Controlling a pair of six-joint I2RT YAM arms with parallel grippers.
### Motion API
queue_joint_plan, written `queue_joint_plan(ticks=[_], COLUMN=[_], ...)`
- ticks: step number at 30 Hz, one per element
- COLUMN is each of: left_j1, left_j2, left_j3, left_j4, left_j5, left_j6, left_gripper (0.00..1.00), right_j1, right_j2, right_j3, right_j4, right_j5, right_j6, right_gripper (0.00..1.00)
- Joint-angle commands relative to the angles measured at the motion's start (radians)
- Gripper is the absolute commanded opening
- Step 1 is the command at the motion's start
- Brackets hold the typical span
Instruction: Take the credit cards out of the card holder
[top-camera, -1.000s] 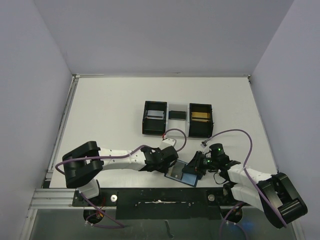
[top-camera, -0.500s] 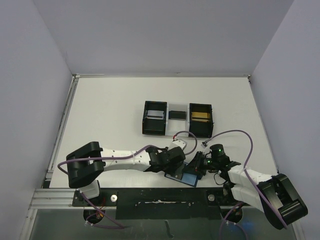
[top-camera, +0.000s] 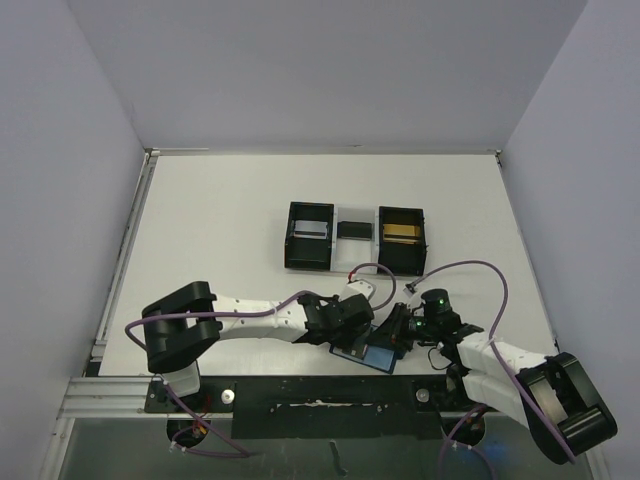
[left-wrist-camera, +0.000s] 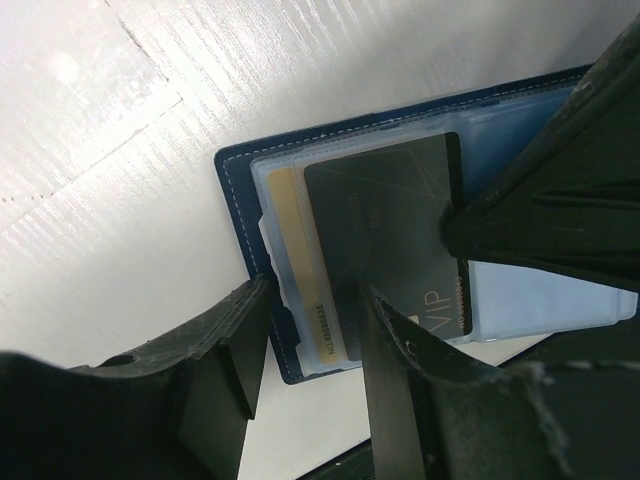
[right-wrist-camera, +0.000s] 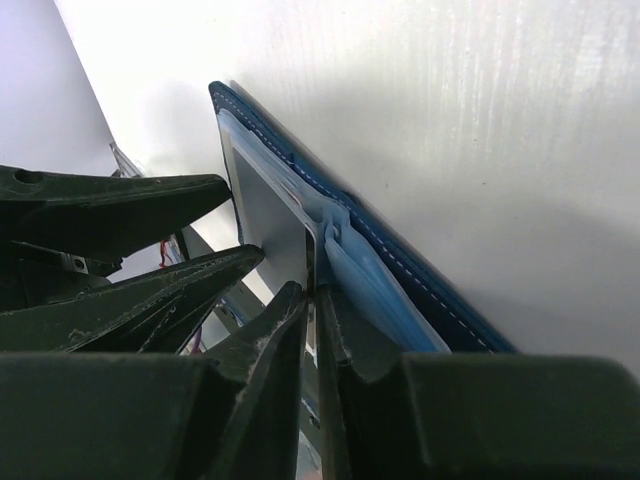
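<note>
A white table (top-camera: 220, 210) sits closed in by plain pale lavender walls (top-camera: 330, 70) on three sides; a metal rail (top-camera: 122, 260) runs along its left edge. Light is even.

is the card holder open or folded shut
Open: the card holder is spread with its inside showing, a dark card and a gold card tucked in it.

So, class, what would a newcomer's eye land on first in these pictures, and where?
The open blue card holder at the table's near edge, with the right gripper pinching one flap and the left gripper open over its cards. Close up, a dark card marked VIP overlaps a gold card in its clear pockets. Farther back, two black boxes flank a white tray.
</note>
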Motion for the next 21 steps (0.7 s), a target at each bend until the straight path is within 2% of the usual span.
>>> queue_joint_plan(ticks=[1, 4, 18, 21], left_j1=[-0.002, -0.001, 0.013, 0.018], left_j2=[0.009, 0.011, 0.01, 0.003], left_j3=[-0.035, -0.035, -0.067, -0.077], left_j4=[-0.027, -0.036, -0.057, -0.05], left_j5=[-0.028, -0.04, -0.075, -0.075], left_j6=[-0.015, -0.022, -0.07, -0.076], left_gripper=[0.38, 0.36, 0.32, 0.32], right_j1=[-0.009, -0.01, -0.055, -0.069], right_j2=[-0.004, -0.014, -0.134, -0.144], right_j3=[-0.002, 0.001, 0.068, 0.074], right_j4=[0.026, 0.0, -0.279, -0.294], right_j5=[-0.025, -0.03, -0.041, -0.061], right_j6=[-0.007, -0.026, -0.111, -0.116], right_gripper=[0.07, 0.0, 0.0, 0.0])
